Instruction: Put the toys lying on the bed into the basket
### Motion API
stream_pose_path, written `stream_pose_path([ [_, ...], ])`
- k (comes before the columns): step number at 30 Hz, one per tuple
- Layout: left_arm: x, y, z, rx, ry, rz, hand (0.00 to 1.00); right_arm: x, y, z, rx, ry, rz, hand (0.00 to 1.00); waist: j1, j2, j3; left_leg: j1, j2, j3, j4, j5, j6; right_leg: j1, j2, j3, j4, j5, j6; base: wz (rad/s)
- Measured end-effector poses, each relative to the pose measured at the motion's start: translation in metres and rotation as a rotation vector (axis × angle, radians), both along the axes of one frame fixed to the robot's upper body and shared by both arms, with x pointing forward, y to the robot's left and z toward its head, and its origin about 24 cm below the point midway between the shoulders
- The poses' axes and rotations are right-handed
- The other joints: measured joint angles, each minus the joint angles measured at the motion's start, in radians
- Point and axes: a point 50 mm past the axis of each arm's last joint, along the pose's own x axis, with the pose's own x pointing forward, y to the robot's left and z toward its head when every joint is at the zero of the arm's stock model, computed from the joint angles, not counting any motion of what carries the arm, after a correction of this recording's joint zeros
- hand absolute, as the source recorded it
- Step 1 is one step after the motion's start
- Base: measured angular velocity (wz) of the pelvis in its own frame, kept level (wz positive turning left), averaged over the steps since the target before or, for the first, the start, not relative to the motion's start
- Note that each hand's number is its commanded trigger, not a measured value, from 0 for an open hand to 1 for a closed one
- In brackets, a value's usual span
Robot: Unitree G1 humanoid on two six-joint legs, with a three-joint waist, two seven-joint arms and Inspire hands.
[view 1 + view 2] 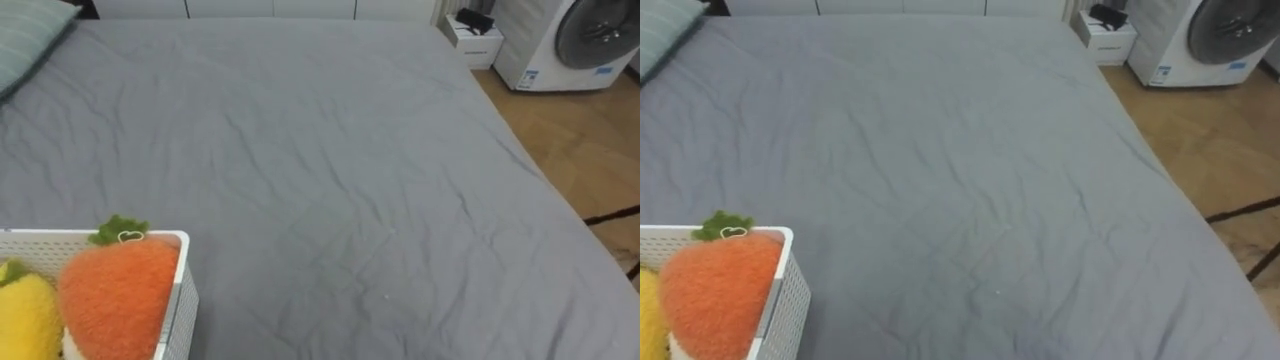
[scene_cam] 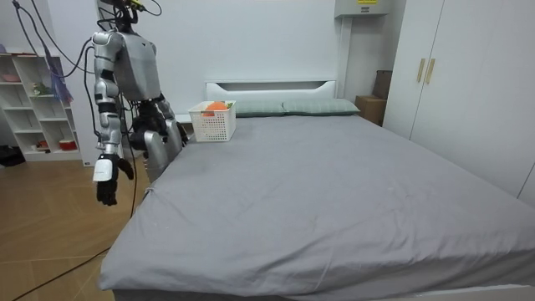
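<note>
A white slatted basket (image 1: 178,290) stands on the grey bed (image 1: 330,180) at the lower left of the left eye view. Inside it lie an orange plush toy with a green leafy top (image 1: 115,295) and a yellow plush toy (image 1: 25,320). In the room view the basket (image 2: 213,125) sits near the headboard, and I stand beside the bed at the room view's left. My right hand (image 2: 107,186) hangs by my side over the floor, fingers relaxed and holding nothing. The grey sheet around the basket is bare and wrinkled.
A striped pillow (image 1: 25,40) lies at the bed's far left corner. Beyond the far right edge stand a washing machine (image 1: 570,40) and a small white stand (image 1: 472,40) on wooden floor. A shelf unit (image 2: 38,109) is behind me and a wardrobe (image 2: 468,84) across the bed.
</note>
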Motion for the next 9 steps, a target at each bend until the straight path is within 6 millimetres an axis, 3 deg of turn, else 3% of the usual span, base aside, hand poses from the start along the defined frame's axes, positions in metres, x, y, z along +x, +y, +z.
stream_pose_path([
  [3,-0.002,-0.003,-0.001,-0.007,0.029,-0.029,0.00,0.001,0.010,-0.004,0.092,0.079,0.123,0.00,0.026,0.004,0.0036,0.010,-0.001,-0.001,-0.002,-0.003,-0.001,0.008,-0.003,-0.005,0.002,-0.002,0.000,-0.05],
  [9,-0.013,-0.011,-0.004,-0.031,0.111,-0.066,0.00,0.022,0.014,-0.006,0.168,0.129,0.282,0.00,0.034,0.009,0.0044,0.015,-0.007,-0.021,0.006,-0.006,0.002,0.023,-0.011,-0.024,0.000,-0.010,-0.001,0.08],
])
